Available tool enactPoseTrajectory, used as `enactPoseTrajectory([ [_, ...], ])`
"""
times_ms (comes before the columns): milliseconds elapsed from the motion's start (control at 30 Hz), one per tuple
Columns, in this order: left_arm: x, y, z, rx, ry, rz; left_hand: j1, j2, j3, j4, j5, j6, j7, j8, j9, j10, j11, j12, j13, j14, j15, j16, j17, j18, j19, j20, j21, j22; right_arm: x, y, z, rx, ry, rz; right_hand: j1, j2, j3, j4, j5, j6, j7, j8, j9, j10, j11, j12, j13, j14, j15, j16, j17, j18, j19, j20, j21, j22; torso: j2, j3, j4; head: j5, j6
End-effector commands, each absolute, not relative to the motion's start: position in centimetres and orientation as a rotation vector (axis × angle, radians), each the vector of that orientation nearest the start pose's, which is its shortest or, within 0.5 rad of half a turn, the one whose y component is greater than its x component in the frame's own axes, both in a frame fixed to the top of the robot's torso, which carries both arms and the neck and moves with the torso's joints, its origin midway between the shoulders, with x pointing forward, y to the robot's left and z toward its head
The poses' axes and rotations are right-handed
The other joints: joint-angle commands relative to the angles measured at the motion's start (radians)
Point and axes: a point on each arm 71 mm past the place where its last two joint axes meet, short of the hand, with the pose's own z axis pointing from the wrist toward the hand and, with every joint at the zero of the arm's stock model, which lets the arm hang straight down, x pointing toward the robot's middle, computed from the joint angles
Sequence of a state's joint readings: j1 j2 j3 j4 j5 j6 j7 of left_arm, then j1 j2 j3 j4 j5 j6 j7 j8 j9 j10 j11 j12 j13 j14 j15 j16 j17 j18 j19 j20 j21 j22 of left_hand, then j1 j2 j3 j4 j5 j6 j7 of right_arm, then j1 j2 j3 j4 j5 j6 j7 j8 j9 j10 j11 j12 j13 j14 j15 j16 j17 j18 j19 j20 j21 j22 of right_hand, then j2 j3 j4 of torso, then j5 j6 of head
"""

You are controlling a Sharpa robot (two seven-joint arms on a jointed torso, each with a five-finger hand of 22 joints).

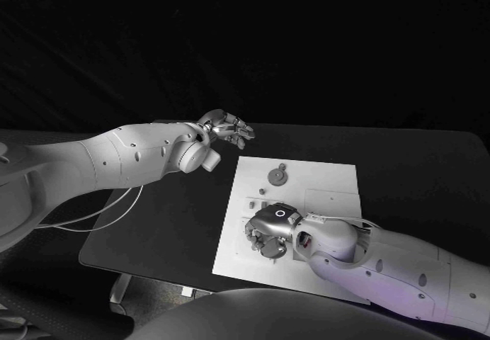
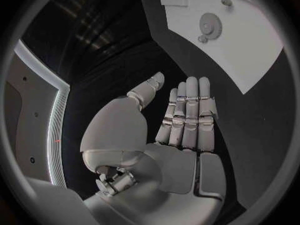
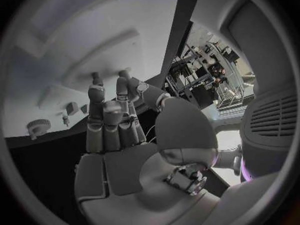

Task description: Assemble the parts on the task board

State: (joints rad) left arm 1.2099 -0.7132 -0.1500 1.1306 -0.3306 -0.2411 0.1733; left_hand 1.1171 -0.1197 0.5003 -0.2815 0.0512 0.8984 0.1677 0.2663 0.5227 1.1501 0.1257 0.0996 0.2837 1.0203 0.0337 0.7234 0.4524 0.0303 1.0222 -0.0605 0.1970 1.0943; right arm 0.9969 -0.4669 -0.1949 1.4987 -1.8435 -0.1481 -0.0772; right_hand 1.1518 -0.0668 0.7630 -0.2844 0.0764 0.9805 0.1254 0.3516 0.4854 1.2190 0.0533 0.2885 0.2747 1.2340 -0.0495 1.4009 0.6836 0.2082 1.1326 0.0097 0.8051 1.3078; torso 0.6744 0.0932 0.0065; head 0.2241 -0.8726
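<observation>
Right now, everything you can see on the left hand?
The left hand is silver and many-fingered, metallic-looking, on the end of a white arm. It hangs above the black table, off the far left corner of the task board, touching nothing. In the left wrist view its fingers lie straight and side by side, thumb apart, palm empty.

A lab or workshop: metal racks (image 3: pixel 200 67) of equipment stand beyond the right hand, and black cloth drapes behind the black surface (image 1: pixel 173 212).

Left hand (image 1: pixel 226 127) flat, empty
</observation>
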Motion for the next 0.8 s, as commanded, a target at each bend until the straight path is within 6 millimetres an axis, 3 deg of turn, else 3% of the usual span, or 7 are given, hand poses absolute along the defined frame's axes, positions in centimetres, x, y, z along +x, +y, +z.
enactPoseTrajectory([
  [33, 53.87, 26.08, -23.99, -0.902, 1.707, -1.067, 0.004, -0.002, 0.003, 0.004, 0.0, -0.008, 0.001, 0.005, -0.001, -0.007, 0.001, 0.002, -0.002, 0.008, 0.001, -0.004, 0.002, 0.011, 0.006, -0.003, -0.003, 0.002, 36.27, -1.4, -31.7, -0.872, 1.825, 0.866, -0.002, 0.007, 0.002, -0.004, 0.005, 0.036, -0.009, 0.009, 0.014, 0.006, 0.002, -0.007, 0.0, 0.0, -0.005, -0.007, 0.002, 0.054, -0.001, -0.006, 0.003, 0.019, 0.0, 0.0002, -0.0003, 0.001, 0.0],
  [800, 53.85, 26.21, -23.98, -0.903, 1.707, -1.064, 0.004, -0.002, 0.003, 0.004, 0.0, -0.008, 0.001, 0.005, -0.002, -0.008, 0.001, 0.002, -0.002, 0.009, 0.001, -0.006, 0.004, 0.011, 0.006, -0.003, -0.004, 0.002, 35.92, -1.11, -31.83, -0.88, 1.829, 0.874, -0.003, 0.012, -0.001, -0.005, 0.004, 0.036, -0.009, 0.009, 0.015, 0.006, 0.002, -0.008, 0.001, -0.001, -0.005, -0.007, 0.002, 0.054, -0.002, -0.006, 0.003, 0.019, -0.001, 0.0004, -0.0003, 0.008, 0.0],
])
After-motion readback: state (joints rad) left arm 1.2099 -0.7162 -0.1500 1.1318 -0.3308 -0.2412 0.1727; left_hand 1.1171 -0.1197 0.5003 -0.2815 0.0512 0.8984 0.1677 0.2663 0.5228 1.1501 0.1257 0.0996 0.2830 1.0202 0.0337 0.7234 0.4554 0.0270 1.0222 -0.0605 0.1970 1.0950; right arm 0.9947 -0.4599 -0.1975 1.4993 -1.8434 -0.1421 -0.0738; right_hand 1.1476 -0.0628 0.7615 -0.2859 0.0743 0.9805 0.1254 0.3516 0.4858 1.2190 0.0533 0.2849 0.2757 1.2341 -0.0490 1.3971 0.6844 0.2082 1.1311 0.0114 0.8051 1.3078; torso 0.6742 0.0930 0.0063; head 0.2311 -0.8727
